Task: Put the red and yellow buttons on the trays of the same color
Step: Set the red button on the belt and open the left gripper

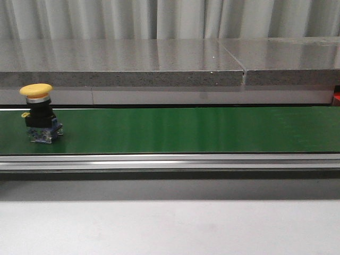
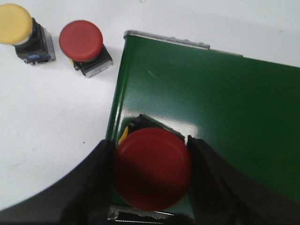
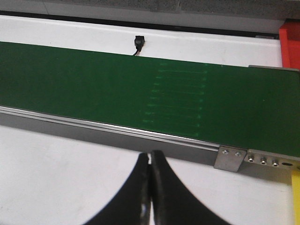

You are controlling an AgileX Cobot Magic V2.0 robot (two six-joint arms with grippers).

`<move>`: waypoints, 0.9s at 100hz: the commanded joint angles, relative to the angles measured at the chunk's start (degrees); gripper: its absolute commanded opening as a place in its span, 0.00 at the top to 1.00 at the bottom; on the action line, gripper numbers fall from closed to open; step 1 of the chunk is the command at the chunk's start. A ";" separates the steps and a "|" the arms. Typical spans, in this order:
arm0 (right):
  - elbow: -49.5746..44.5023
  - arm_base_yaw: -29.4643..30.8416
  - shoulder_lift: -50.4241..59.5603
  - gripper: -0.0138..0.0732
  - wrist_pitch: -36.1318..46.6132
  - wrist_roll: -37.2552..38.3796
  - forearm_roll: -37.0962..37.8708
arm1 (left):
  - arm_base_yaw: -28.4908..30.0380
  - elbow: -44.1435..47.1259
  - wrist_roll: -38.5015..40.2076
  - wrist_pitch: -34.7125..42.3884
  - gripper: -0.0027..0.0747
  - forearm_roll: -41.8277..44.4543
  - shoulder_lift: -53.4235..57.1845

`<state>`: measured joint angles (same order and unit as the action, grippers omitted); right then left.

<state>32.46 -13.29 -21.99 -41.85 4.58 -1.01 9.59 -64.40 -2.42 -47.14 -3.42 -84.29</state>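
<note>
In the left wrist view my left gripper is shut on a red button, its fingers pressed against both sides of the cap. It holds the button over the end of the green conveyor belt. Another red button and a yellow button stand on the white table beside the belt's end. The front view shows a yellow button upright on the belt at its far left. My right gripper is shut and empty over the white table, just short of the belt's rail.
A red corner shows beyond the belt's end in the right wrist view, and a yellow strip sits at that view's edge; both look like tray edges. A grey stone ledge runs behind the belt. A small black connector lies between them.
</note>
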 commanded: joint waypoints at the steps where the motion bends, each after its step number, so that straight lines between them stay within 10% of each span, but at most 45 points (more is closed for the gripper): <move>1: 1.46 -0.04 -0.48 0.92 3.72 -0.54 -0.07 | -0.49 -1.54 0.06 1.56 0.74 -0.70 0.90; 18: 1.46 -0.04 -0.48 0.92 3.72 -0.54 -0.07 | -0.49 -1.54 0.06 1.46 0.69 -0.70 0.59; 42: 1.46 -0.04 -0.48 0.92 3.72 -0.54 -0.07 | -0.49 -1.54 0.06 2.24 0.35 -0.77 0.59; 72: 1.46 -0.04 -0.48 0.92 3.72 -0.54 -0.07 | -0.92 -1.54 -2.72 5.48 0.42 -1.23 6.56; 90: 1.46 -0.04 -0.48 0.92 3.72 -0.54 -0.07 | -4.89 -1.54 -4.56 5.48 0.63 -1.87 12.44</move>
<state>32.46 -13.29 -21.99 -41.85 4.58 -1.01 6.77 -64.40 -6.28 -44.52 -4.00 -75.84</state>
